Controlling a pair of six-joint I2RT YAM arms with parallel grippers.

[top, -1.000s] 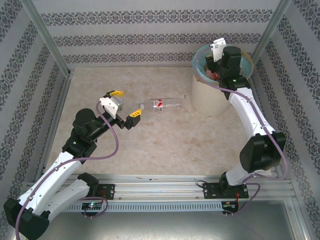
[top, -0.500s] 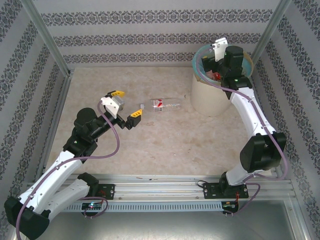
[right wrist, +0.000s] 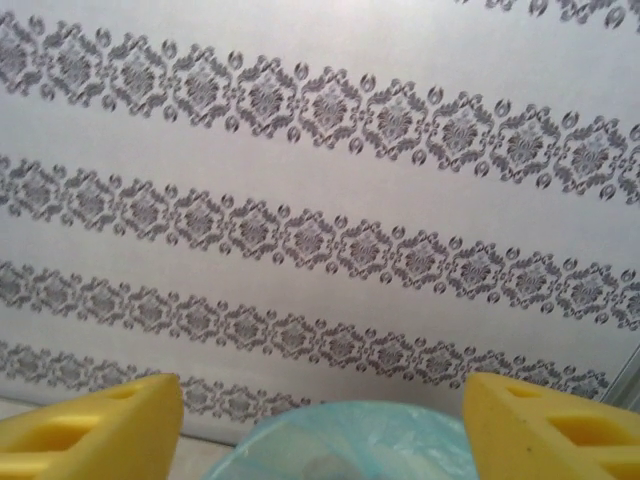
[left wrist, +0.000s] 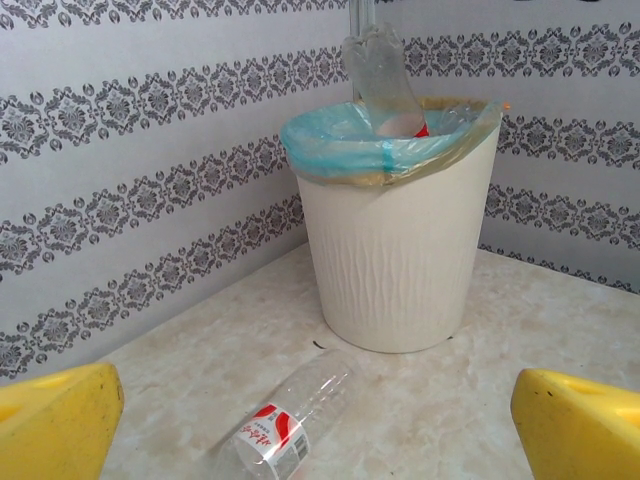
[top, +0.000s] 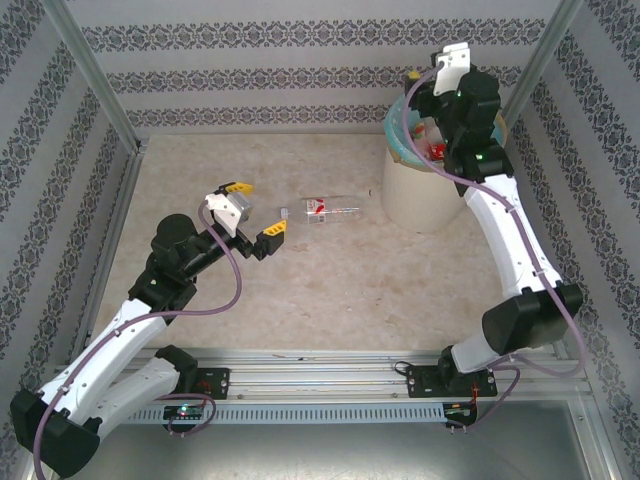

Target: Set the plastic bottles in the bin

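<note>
The left gripper (top: 252, 211) is hovering well above the table (top: 300, 300), left of the middle, with its yellow fingers (left wrist: 55, 425) wide apart and nothing between them. It is pointing to the right, toward a bottle (top: 326, 209) that is lying on its side near the fingertips, not touching them. This clear bottle with a red label is resting between the left gripper and the bin (top: 415, 205), which is standing at the far right corner. I think the jaws are open so wide so that they can go around the bottle's body in the next move. The right gripper (right wrist: 320, 440) is hanging just above the bin's turquoise liner (left wrist: 335, 140), its fingers apart and holding nothing, which fits a place for dropping into the opening. An upright bottle (left wrist: 380, 65), clear and crumpled, is sticking out above the rim, with something red beside it. In my judgement the lying bottle is the last one waiting on the table.
</note>
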